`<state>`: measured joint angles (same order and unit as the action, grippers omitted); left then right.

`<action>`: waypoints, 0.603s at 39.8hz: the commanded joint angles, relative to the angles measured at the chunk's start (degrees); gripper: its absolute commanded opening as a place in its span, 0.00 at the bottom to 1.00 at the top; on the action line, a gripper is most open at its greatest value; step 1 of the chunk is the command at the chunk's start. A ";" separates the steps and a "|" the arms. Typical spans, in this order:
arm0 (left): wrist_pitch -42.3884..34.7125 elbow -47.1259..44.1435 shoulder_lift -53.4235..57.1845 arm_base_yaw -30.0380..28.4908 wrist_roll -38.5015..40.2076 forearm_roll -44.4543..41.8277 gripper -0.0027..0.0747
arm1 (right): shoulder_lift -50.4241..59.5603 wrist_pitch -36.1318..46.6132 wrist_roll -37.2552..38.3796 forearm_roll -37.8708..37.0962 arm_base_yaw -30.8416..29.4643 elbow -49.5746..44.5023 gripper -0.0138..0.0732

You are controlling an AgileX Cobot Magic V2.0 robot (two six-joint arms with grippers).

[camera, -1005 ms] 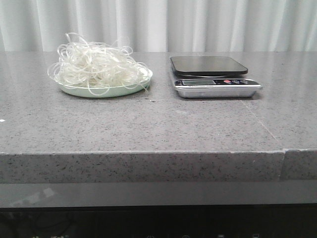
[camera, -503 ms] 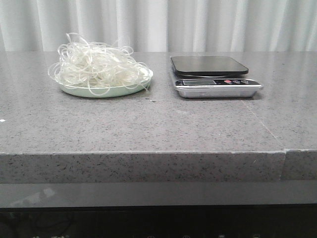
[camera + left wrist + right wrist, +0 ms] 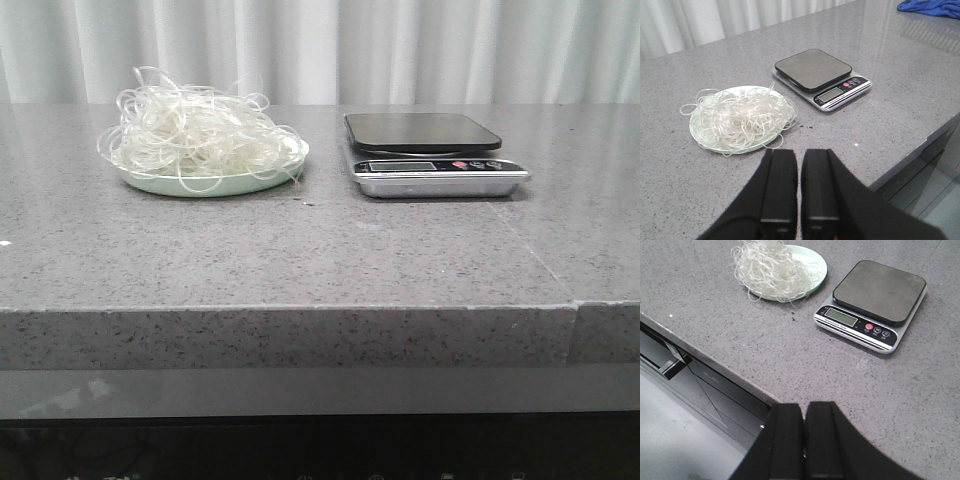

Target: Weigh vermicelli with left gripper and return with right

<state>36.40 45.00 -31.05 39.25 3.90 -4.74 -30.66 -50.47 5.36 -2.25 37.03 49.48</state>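
- we see the vermicelli (image 3: 740, 117) heaped on a pale green plate (image 3: 702, 140), ahead of the left gripper (image 3: 799, 187) and apart from it, with bare grey countertop (image 3: 840, 145) between.
- the left gripper's fingers (image 3: 780, 185) stand nearly together, a thin gap between them, holding nothing.
- the kitchen scale (image 3: 822, 76) sits beyond the left gripper, beside the plate and not touching it.
- the right gripper (image 3: 803, 440) has its fingers (image 3: 787, 440) pressed side by side, empty, poised near the counter's front edge.
- from the right gripper, the vermicelli lies well ahead, far off; the scale's dark platform (image 3: 879, 290) is bare.
- a blue cloth (image 3: 932, 7) lies far beyond the scale.
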 commanded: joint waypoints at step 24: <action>-3.93 1.35 -0.18 0.36 0.46 0.41 0.23 | -0.18 4.13 -0.16 -0.69 -0.29 1.32 0.36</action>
<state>36.40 45.00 -31.05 39.25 3.90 -4.74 -30.66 -50.18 5.36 -2.29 37.03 49.48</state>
